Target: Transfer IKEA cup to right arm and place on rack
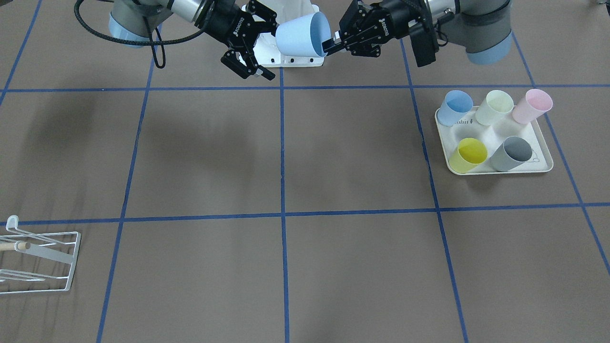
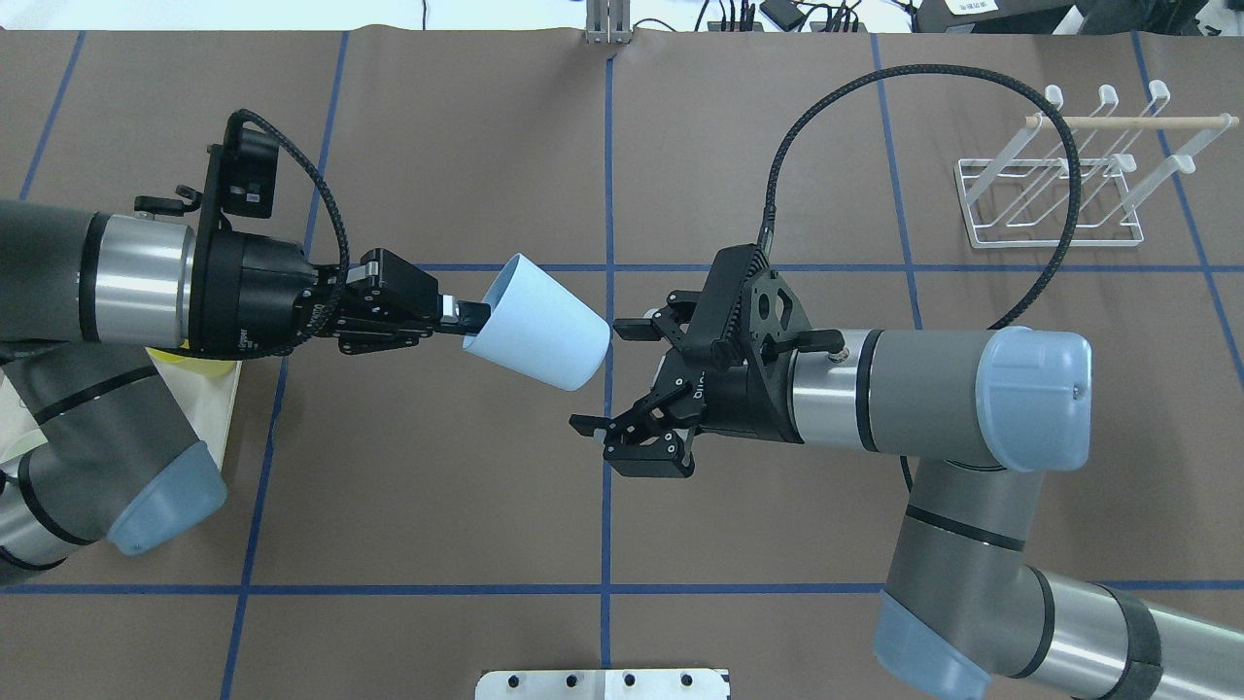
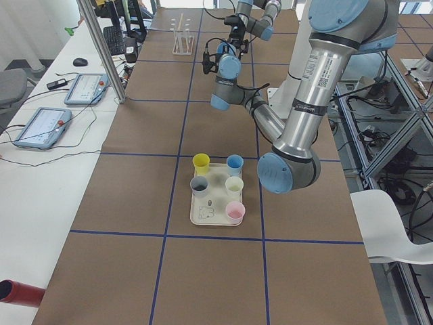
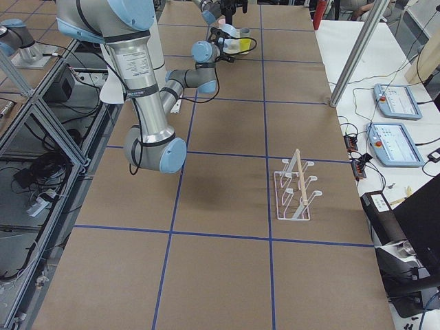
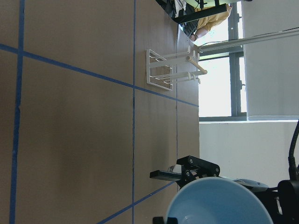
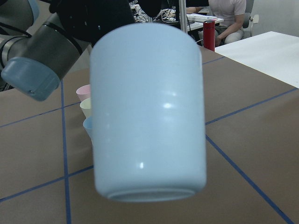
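Covering the table [image 2: 428,467] is brown paper, divided into large squares by blue tape [image 2: 437,588]. Along its far side stands a white desk [image 3: 40,189] with two tablets [image 3: 40,127] on it, and behind the robot there is a metal frame with cables.

Both arms reach toward the middle, above the surface. The left arm [image 2: 136,282] comes in from the side where the cream tray [image 1: 543,164] lies; five small cups [image 1: 493,107] stand on that tray. The right arm [image 2: 933,389] has a thick black cable. The white wire rack [image 2: 1059,190] stands on the paper at the far right corner, well apart from both arms.

The pale blue cup [image 2: 535,326] is in the air over the centre line, lying almost level. The left gripper [image 2: 473,326] has its jaws pinched on the rim. The right gripper [image 2: 610,377] has its jaws spread wide and grips nothing; the cup's base is just beside its upper finger.
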Robot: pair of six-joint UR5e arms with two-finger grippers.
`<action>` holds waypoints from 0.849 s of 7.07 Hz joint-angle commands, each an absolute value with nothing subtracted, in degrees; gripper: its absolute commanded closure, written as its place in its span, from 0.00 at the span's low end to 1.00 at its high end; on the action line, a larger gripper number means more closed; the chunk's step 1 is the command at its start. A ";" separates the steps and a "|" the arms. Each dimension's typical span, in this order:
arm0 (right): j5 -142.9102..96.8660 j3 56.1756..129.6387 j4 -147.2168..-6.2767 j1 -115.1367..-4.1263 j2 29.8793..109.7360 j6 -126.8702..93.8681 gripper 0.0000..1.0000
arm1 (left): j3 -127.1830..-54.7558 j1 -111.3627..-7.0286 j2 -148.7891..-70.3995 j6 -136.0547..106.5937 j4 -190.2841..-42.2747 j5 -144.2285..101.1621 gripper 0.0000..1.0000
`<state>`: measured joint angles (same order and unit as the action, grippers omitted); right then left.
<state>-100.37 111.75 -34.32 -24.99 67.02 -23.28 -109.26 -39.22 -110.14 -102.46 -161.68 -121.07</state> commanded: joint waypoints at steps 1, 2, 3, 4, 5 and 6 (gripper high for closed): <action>-100.28 111.88 -34.36 -24.96 66.97 -23.29 0.02 | -108.46 -37.71 -111.18 -102.48 -161.37 -119.36 1.00; -100.28 111.97 -34.37 -24.96 66.97 -23.29 0.02 | -107.94 -37.71 -111.18 -102.48 -161.37 -119.01 1.00; -100.28 112.06 -34.37 -24.96 66.97 -23.29 0.02 | -107.49 -37.44 -111.18 -102.48 -161.37 -118.83 1.00; -100.28 112.15 -34.28 -24.96 66.97 -23.20 0.02 | -107.49 -36.83 -111.18 -102.39 -161.37 -118.22 1.00; -100.28 112.24 -34.28 -24.96 66.97 -23.29 0.02 | -107.32 -36.48 -111.09 -102.31 -161.37 -118.13 1.00; -100.02 112.24 -34.28 -24.96 66.97 -23.29 0.02 | -107.14 -36.39 -111.18 -102.22 -161.37 -117.43 1.00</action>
<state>-100.22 112.18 -34.29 -24.96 66.97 -23.27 -107.35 -36.65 -111.15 -102.32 -161.37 -118.07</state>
